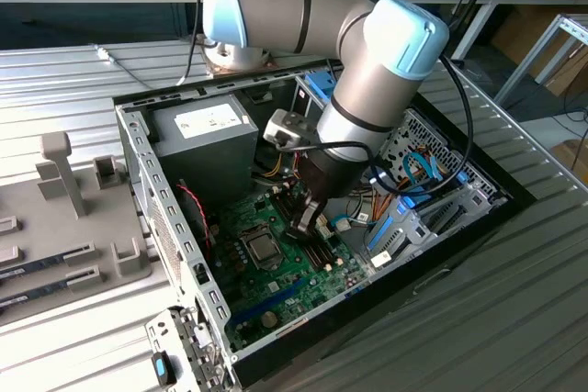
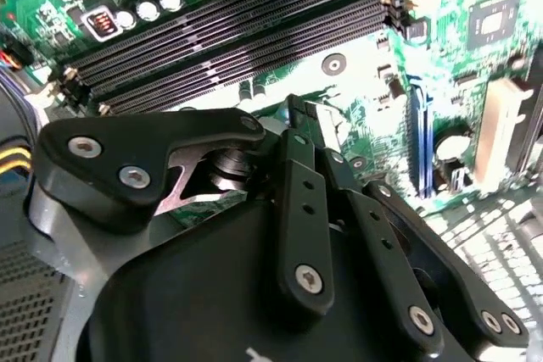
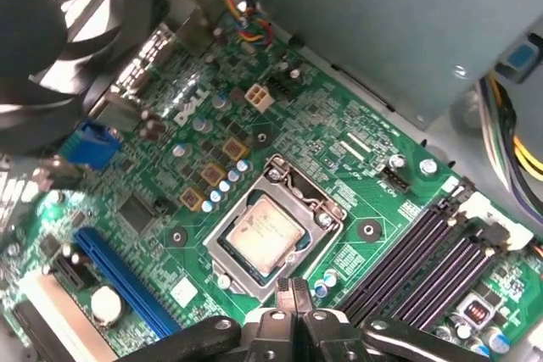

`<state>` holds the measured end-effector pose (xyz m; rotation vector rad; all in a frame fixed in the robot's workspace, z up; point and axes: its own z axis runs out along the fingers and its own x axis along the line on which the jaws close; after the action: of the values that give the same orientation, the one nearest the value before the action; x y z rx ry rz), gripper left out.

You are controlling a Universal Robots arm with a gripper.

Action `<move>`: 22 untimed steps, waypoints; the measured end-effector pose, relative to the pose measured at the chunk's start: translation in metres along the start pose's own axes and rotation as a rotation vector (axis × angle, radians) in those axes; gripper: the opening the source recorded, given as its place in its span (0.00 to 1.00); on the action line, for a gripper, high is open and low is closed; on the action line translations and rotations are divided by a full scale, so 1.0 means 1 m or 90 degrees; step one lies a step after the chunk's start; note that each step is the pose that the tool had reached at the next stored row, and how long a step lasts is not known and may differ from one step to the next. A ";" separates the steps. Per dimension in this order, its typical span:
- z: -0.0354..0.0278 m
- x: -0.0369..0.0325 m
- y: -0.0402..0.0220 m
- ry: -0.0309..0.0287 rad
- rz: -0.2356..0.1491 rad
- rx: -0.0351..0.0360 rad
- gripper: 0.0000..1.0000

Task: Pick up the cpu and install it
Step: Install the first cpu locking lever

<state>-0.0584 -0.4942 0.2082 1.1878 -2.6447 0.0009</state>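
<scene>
- The claw (image 1: 307, 223) is hanging low inside the open computer case (image 1: 138, 149), its fingertips pressed together with nothing between them; the closed tips (image 3: 293, 294) are showing clearly in the first wrist view.
- It is hovering just beside the socket, on the side of the memory slots (image 3: 424, 260), over the green motherboard (image 1: 294, 268).
- The cpu (image 3: 265, 231) is sitting flat in its socket frame (image 3: 318, 201), silver top facing up, apart from the fingertips and not being gripped; in the exterior view the cpu (image 1: 261, 247) is lying just to the exterior view's left of the claw.
- In the second wrist view the black finger linkages (image 2: 305, 226) are crowding the foreground, with the long dark memory slots (image 2: 246, 31) running across the board behind them.
- A blue expansion slot (image 3: 127, 281) is lying on the board near the socket.
- A grey power supply box (image 1: 204, 140) is sitting at the case's far corner.
- The case is resting on a ribbed metal desk (image 1: 514, 319), with a grey fixture (image 1: 73, 199) off to the exterior view's left.
</scene>
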 end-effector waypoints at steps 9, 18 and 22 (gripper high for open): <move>0.0115 -0.0026 -0.0012 -0.0065 -0.027 -0.0023 0.11; 0.0152 0.0007 0.0030 -0.0189 -0.050 -0.0089 0.11; -0.0079 0.0054 0.0057 -0.0189 -0.050 -0.0088 0.11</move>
<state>-0.0644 -0.4935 0.2175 1.2966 -2.6168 -0.0491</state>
